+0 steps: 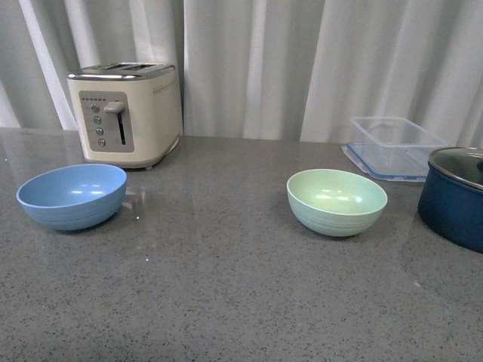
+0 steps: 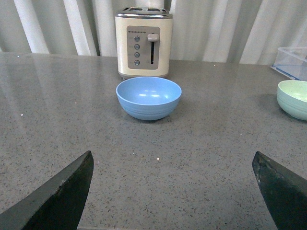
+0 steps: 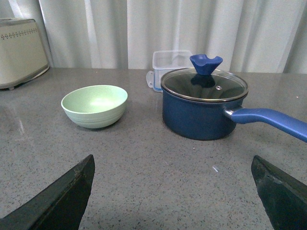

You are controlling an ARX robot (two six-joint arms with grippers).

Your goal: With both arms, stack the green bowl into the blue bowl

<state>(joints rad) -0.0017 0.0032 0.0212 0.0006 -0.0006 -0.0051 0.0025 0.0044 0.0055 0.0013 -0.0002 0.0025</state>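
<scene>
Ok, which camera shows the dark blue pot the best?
The right wrist view: the whole dark blue pot shows, with its glass lid, knob and handle. The front view catches only part of it, cut off at the edge. The left wrist view misses it.

Only the ends of my two grippers show. My left gripper (image 2: 171, 153) appears as a pair of fingers (image 2: 60, 196) in matte black that shades to dark charcoal. Each is a flat wedge, broad at the base and narrowing to a blunt point. The surface is dull and slightly grainy, flecked with fine pale specks like dust, and the slanted edges look a touch softer and greyer. My right gripper (image 3: 172, 156) looks just the same, with two dark wedge-shaped fingers (image 3: 283, 194) of the same rough, lustreless material tapering to the same blunt tips.
</scene>
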